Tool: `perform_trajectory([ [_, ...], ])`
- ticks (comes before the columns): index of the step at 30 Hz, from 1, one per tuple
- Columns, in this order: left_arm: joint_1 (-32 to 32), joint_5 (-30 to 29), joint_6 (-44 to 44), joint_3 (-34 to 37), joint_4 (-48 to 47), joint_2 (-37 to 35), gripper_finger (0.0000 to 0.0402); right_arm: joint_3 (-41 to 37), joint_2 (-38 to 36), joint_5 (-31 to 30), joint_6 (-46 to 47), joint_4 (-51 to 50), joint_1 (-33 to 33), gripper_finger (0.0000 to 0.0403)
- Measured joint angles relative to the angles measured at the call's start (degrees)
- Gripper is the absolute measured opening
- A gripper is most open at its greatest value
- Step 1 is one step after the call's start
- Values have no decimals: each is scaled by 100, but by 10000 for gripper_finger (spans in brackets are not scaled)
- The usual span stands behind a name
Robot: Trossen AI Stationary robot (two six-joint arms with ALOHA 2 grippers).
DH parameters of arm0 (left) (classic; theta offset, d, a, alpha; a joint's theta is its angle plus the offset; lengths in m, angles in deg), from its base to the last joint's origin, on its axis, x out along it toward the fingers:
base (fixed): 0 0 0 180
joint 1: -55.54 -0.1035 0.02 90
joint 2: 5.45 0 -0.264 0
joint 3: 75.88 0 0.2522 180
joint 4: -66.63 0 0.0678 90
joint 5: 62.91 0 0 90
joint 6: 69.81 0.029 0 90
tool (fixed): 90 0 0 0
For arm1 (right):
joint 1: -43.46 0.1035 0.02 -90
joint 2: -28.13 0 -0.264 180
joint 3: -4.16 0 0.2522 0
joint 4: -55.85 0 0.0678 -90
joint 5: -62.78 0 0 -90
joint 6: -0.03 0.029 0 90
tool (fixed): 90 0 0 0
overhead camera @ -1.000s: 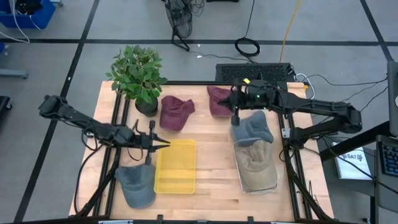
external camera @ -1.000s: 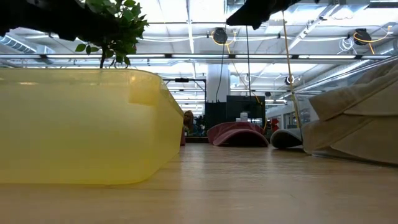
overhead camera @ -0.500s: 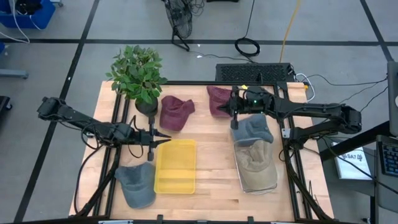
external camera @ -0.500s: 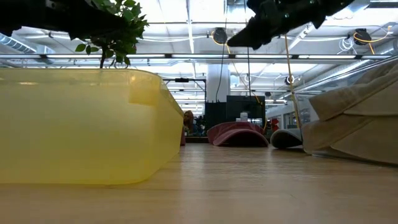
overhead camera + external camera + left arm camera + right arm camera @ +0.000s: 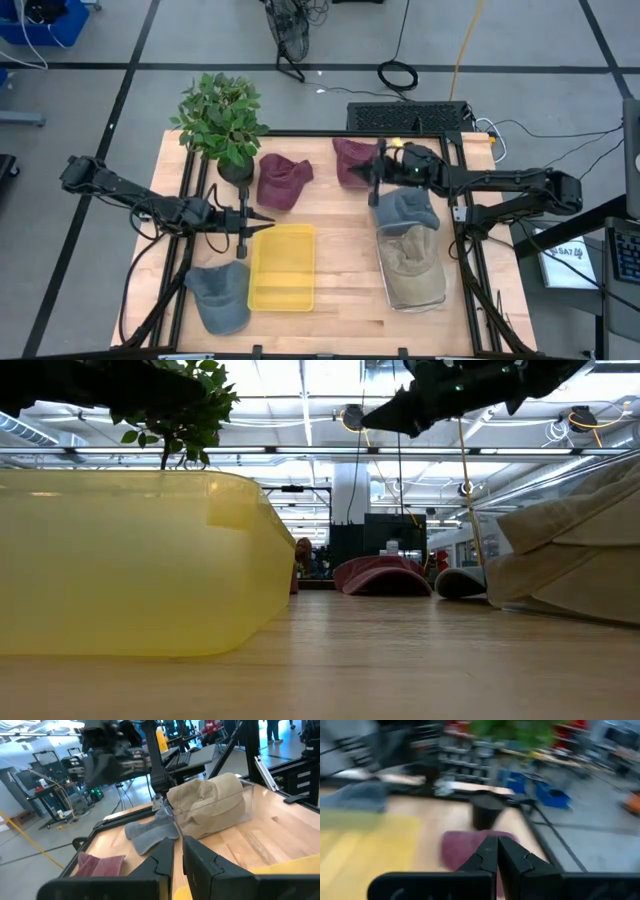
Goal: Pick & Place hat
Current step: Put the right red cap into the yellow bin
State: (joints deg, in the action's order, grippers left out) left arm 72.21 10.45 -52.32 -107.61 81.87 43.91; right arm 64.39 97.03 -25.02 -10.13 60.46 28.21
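Right gripper (image 5: 376,172), pinched shut and empty over the maroon hat (image 5: 352,160), must spread before dropping squarely onto the crown

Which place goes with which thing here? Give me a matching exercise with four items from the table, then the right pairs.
Things:
1. potted plant
2. yellow bin
3. tan hat
4. left tool

Places:
A. in the clear container on the table's right side
B. at the yellow bin's upper left corner
C. back left corner of the table
D. middle of the table, right of a grey hat

Pairs: 1-C, 2-D, 3-A, 4-B
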Motion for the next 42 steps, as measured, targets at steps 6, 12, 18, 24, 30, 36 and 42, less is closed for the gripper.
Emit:
perform_trajectory([
  [6, 0, -2, 3, 0, -217, 0, 47, 1133, 432, -291, 313, -1439, -883, 0],
  [12, -6, -39, 57, 0, -52, 2, 47, 3220, 1871, 952, 498, -3711, -1859, 0],
  [18, -21, -71, 84, 0, 128, 0, 47, 4593, 3095, 802, 517, -4599, -2324, 0],
  [24, -26, -111, 84, 0, 85, 2, 47, 4647, 3372, 48, 584, -4244, -2326, 0],
  [30, -31, -157, 280, 0, 97, 2, 47, 4657, 3412, -93, -177, -4484, -2293, 0],
  [36, -31, -160, 503, 0, 111, 2, 47, 5413, 3657, -65, 67, -5839, -2651, 0],
  [42, -87, -269, 538, 0, 111, 0, 47, 6050, 4292, 186, -901, -7385, -2942, 20],
])
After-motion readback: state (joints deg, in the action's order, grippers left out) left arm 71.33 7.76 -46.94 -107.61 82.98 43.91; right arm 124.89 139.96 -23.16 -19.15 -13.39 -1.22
